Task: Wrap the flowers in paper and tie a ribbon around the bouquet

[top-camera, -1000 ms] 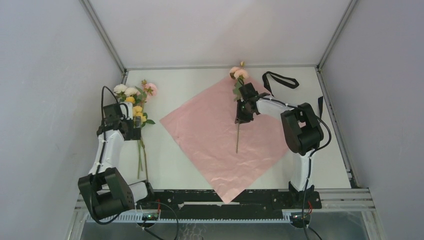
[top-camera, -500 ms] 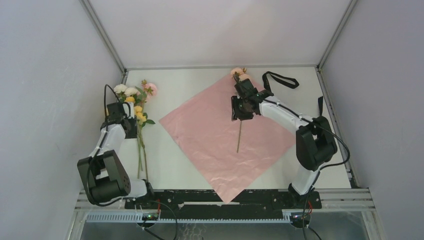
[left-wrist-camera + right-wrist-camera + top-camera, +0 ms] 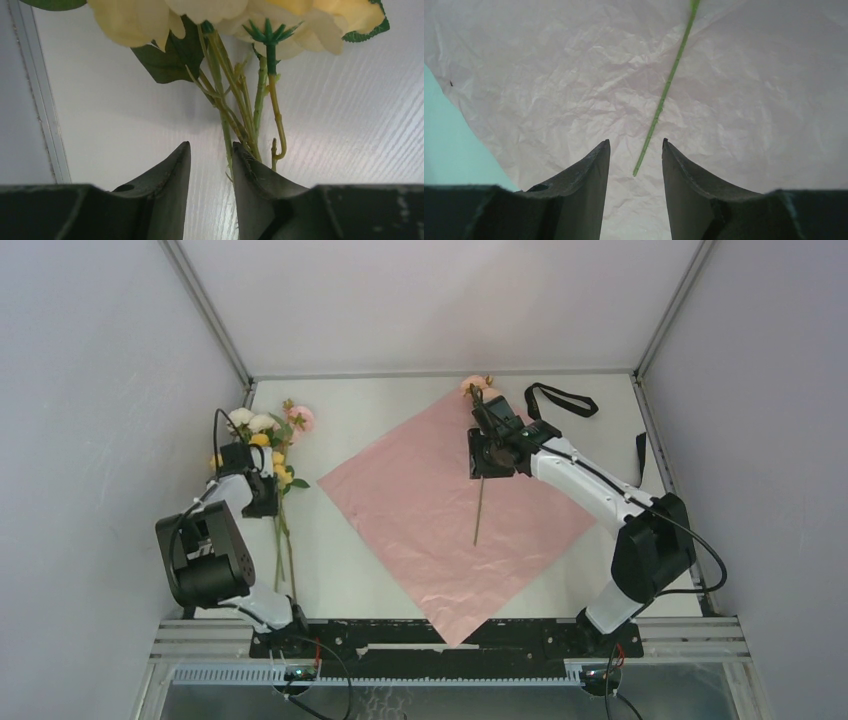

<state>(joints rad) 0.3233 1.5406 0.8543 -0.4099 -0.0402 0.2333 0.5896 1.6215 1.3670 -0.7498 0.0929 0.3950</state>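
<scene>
Your right gripper [image 3: 635, 141] hovers over the paper [image 3: 420, 510], jaws released. One stem [image 3: 663, 102] lies flat on the paper, evidently laid for wrapping. Left of the paper, on the table [image 3: 380, 410], your left gripper [image 3: 210, 145] has its jaws apart beside the flowers [image 3: 265, 440], with nothing clamped.

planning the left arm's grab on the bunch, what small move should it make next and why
Probably nudge the left pincer sideways toward the flowers: in the wrist view their stems lie against one finger's tip rather than in the open gap, so closing now might miss some.
</scene>
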